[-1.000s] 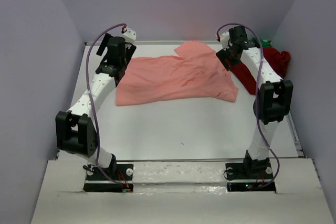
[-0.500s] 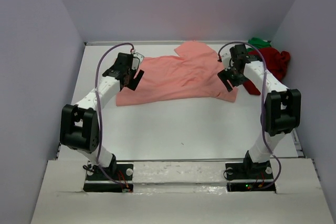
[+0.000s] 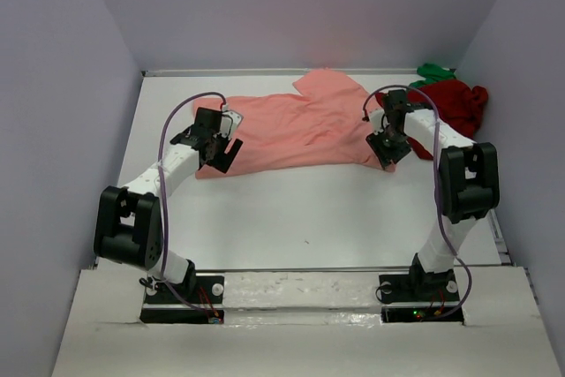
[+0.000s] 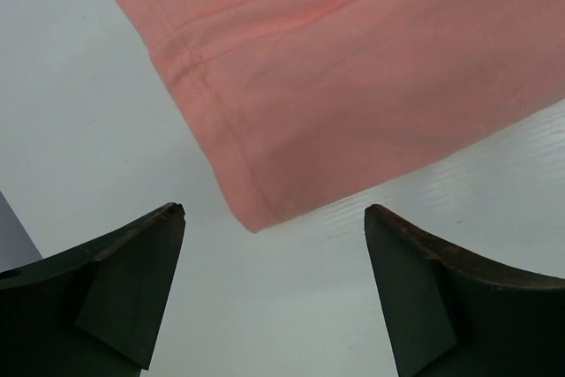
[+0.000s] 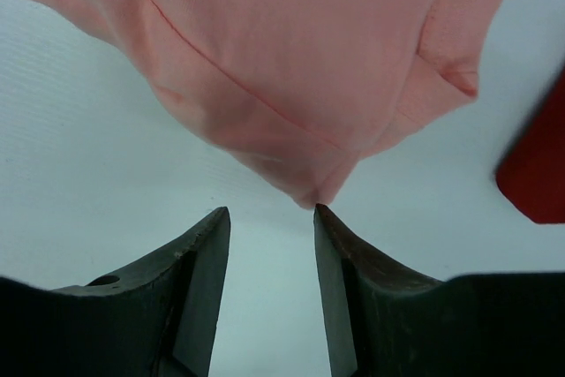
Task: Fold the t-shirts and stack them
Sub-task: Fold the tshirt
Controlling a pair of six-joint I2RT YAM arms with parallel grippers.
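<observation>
Top view first: the salmon-pink cloth t-shirt (image 3: 300, 130) is spread loosely across the far half of the white table (image 3: 309, 218). The crumpled dark red t-shirt (image 3: 455, 103) and a bright green scrap of shirt (image 3: 434, 71) are bunched in the far right corner. Within the last second both arms have pulled back from the pink shirt's far side. So the left gripper (image 3: 222, 149) is now at its near left corner and the right gripper (image 3: 386, 147) at its near right one.

Left wrist view: jaws gaping wide, with the hem corner sitting right between the tips and nothing pinched.

Right wrist view: jaws have narrowed a lot. The shirt's pointy corner is just at the tips, but there's still a gap with bare table showing.

Looks like the right-hand pinch is only starting, and nothing's folded yet.
</observation>
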